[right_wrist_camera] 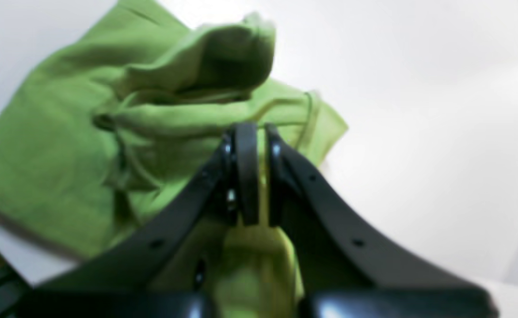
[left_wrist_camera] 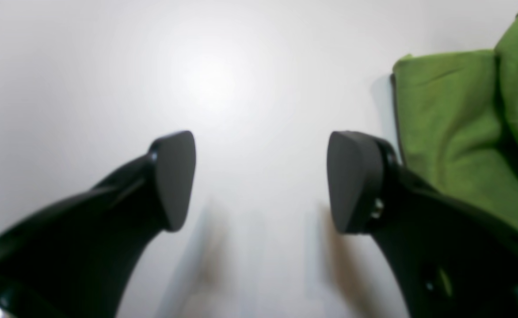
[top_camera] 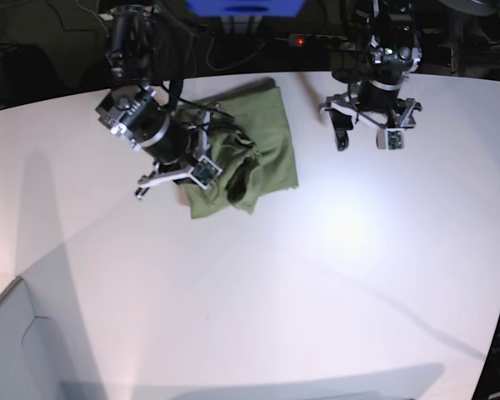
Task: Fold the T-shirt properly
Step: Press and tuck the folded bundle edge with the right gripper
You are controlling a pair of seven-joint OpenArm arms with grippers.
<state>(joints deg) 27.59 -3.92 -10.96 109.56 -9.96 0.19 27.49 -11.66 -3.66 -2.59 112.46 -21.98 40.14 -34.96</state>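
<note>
smooth white desk [top_camera: 333, 275], glossy. one t-shirt [top_camera: 262, 142], soft green cotton, rumpled (partly folded), at far side. right gripper [right_wrist_camera: 255, 174] pinched onto its fabric; left gripper [left_wrist_camera: 261, 181] wide, holding nothing.

This looks like a robotics lab or test room. A broad, bare white worktop [top_camera: 317, 275] fills the base view, with two black robot arms mounted along its far edge. Behind the worktop the room is dark, and there a tangle of black cables [top_camera: 233, 46] runs across. Just behind the worktop's far edge lies a power strip with a red light [top_camera: 312, 39], and beside it a blue box [top_camera: 246, 7] shows partly.
</note>
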